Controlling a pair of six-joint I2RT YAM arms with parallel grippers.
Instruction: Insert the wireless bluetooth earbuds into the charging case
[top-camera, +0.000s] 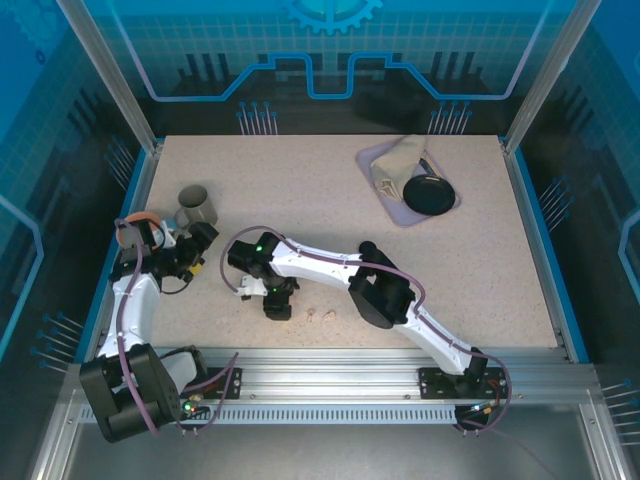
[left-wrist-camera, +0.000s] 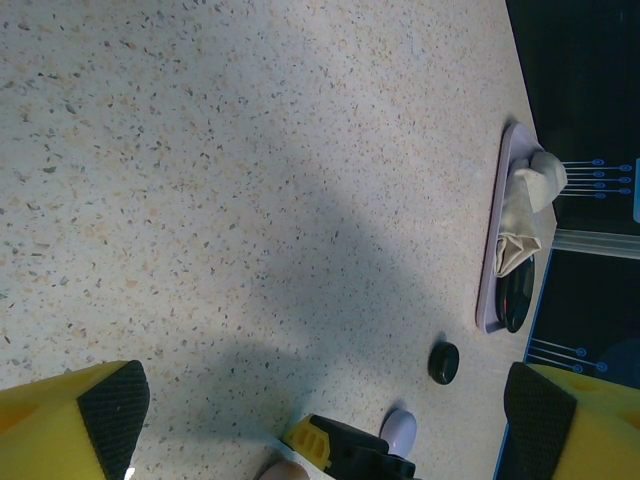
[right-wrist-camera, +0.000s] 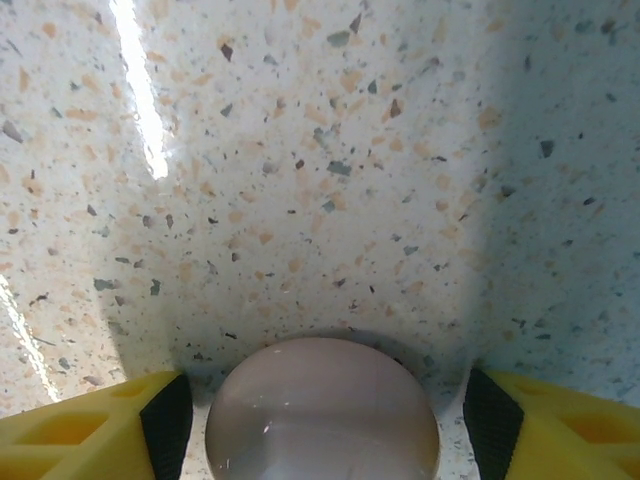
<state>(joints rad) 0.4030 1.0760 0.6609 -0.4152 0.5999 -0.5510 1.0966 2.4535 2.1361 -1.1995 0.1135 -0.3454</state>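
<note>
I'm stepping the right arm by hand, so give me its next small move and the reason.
Probably close the right gripper on the pale pink case. The right wrist view shows the case between the open fingers, with a gap on each side and its lid apparently shut. Two pale pink earbuds lie loose just beside it, so steadying the case likely comes first.

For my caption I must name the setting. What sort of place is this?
Most likely a robot test cell in a lab, not a home: a speckled table boxed in by blue printed panels, with the left arm and right arm bolted to an aluminium rail.
</note>
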